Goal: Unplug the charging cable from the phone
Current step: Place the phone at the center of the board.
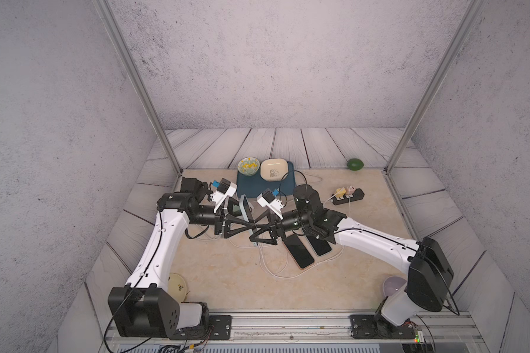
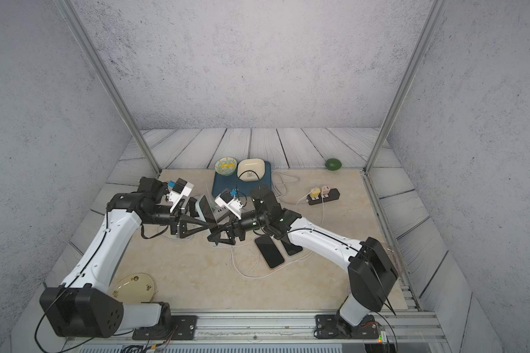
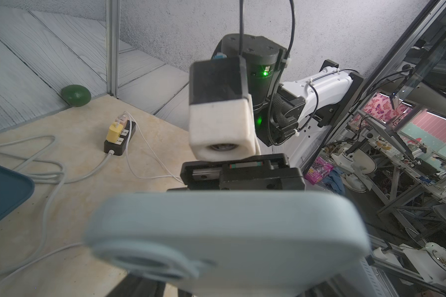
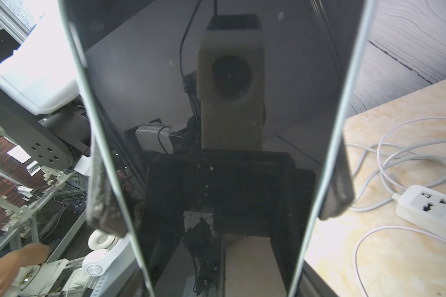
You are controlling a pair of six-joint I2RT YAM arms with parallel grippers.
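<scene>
- your left claw (image 1: 249,227) is clamped on the light-blue-cased phone (image 1: 246,207), holding it on edge above the surface (image 1: 214,275).
- your right claw (image 1: 254,234) straddles the phone's lower part, with fingers (image 4: 101,195) at both long edges; you cannot tell whether they press on it.
- the white charging cable (image 1: 260,256) lies in loops on the surface, not joined to the phone.

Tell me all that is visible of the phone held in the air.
The phone has a pale blue matte case and a dark, glossy screen. It is in the air, on edge and tilted. The left gripper pinches its long edges; the right gripper's fingers flank them too. No cable hangs from its lower end.
</scene>
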